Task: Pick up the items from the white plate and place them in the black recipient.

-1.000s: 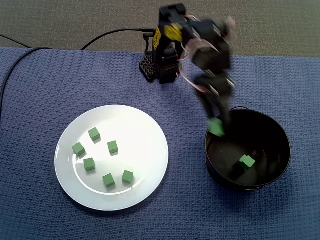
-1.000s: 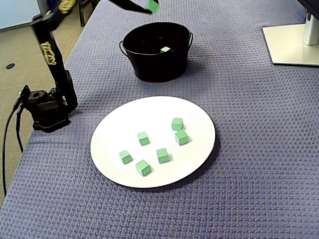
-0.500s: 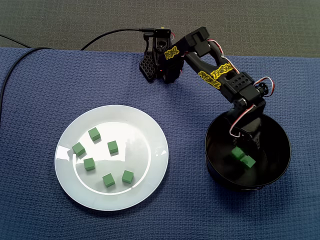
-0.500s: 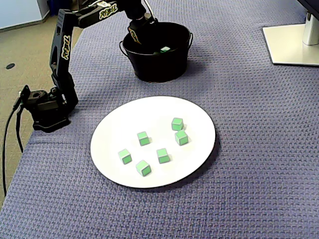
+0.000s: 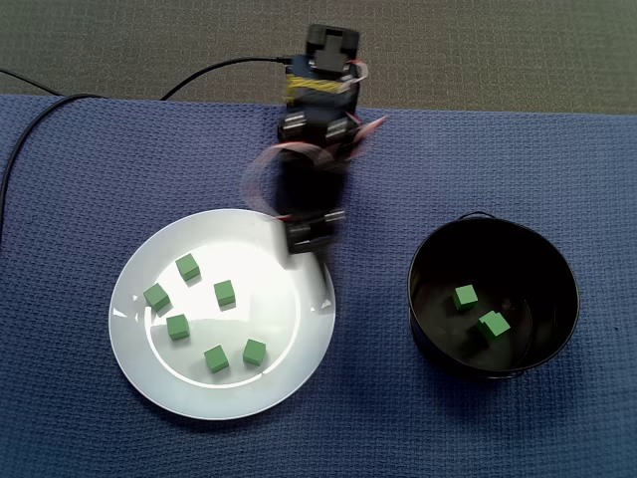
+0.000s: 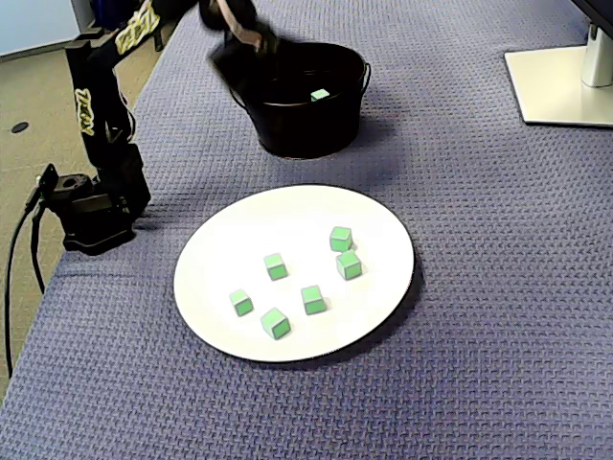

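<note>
Since half a second ago the arm (image 5: 317, 119) has swung out of the black bucket (image 5: 545, 284) and across toward the white plate (image 5: 289, 329). It has left another green cube on the bucket floor.

In a fixed view from above, the claw (image 5: 311, 239) is smeared by motion and sits over the plate's upper right rim. The blur hides whether its fingers are spread or pressed together, so I cannot tell. No cube can be made out in it. Six green cubes (image 5: 225, 293) lie loosely scattered on the left and lower part of the plate, all apart from the claw. The closest cube is down and to the left of the claw. The bucket stands well to the right of the plate. Its three cubes (image 5: 464, 297) lie close together, two overlapping just below and right of the other.

In a fixed view from the side, the claw (image 6: 238, 38) is a dark blur in front of the bucket's (image 6: 306, 129) left rim. One cube (image 6: 320, 95) shows inside the bucket. The plate (image 6: 220, 259) lies nearer the camera with its six cubes (image 6: 276, 266).

A blue woven cloth (image 5: 90, 169) covers the worktop.
</note>
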Robot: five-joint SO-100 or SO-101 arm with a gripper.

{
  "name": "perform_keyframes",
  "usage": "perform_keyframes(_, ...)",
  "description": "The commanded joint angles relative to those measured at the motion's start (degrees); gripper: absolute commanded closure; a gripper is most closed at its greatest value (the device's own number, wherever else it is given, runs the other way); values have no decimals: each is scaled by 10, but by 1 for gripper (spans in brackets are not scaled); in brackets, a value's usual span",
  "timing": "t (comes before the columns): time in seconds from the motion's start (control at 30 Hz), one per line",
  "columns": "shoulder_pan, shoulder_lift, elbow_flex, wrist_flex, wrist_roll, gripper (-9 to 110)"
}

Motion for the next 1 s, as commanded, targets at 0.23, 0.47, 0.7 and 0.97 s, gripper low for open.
perform_keyframes(0.23, 170, -105, 143, -126, -214, 57)
perform_keyframes(0.47, 164, -165, 112, -119, -232, 59)
perform_keyframes(0.7, 154, -188, 123, -127, -230, 60)
perform_keyframes(0.97, 157, -191, 147, -165, -231, 64)
